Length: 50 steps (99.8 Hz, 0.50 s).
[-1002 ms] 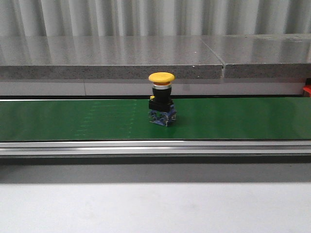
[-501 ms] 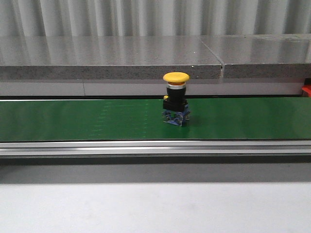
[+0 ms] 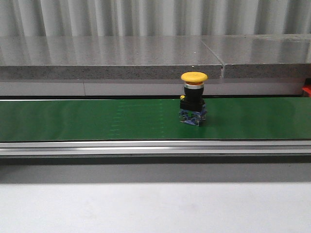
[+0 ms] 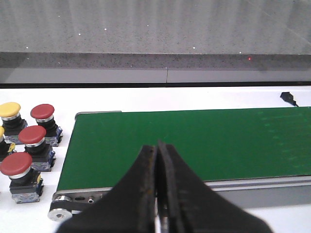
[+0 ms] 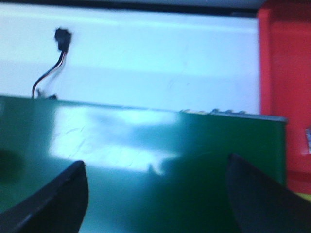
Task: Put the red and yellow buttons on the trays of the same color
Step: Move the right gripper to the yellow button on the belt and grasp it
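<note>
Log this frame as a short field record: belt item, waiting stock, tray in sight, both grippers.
belt item: yellow button, upright on green belt
waiting stock: red buttons and two yellow ones beside the belt end
tray in sight: red tray past the belt's other end
left gripper: shut, empty, over belt
right gripper: open, empty, over belt

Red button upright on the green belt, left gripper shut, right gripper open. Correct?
One error: the button on the green belt has a yellow cap, not red, as the front view shows. It does stand upright, the left gripper is shut and the right gripper is open.
</note>
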Available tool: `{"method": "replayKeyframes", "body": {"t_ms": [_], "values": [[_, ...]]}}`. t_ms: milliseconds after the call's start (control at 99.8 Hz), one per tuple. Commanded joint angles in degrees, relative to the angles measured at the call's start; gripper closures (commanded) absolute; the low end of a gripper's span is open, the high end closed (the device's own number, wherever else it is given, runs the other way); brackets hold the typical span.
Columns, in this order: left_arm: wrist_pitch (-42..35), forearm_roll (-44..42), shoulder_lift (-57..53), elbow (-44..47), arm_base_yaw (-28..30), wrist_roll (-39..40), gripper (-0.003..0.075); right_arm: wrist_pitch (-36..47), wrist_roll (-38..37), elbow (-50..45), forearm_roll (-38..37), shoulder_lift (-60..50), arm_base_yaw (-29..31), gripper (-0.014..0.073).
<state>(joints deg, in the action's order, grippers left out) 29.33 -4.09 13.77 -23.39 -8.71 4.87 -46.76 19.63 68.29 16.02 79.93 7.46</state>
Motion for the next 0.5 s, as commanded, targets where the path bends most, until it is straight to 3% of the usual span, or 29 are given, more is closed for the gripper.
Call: {"method": "replayKeyframes", "body": {"t_ms": [0, 491], "values": [[-4.4, 0.5, 0.5, -1.6, -0.5, 0.2, 0.0741, -0.1, 3.1, -0.2, 0.9, -2.0, -2.9, 0.0012], [-4.4, 0.5, 0.5, -1.6, -0.5, 0.2, 0.0741, 0.2, 8.2, -3.5, 3.0, 1.4, -15.1, 0.0012]]}}
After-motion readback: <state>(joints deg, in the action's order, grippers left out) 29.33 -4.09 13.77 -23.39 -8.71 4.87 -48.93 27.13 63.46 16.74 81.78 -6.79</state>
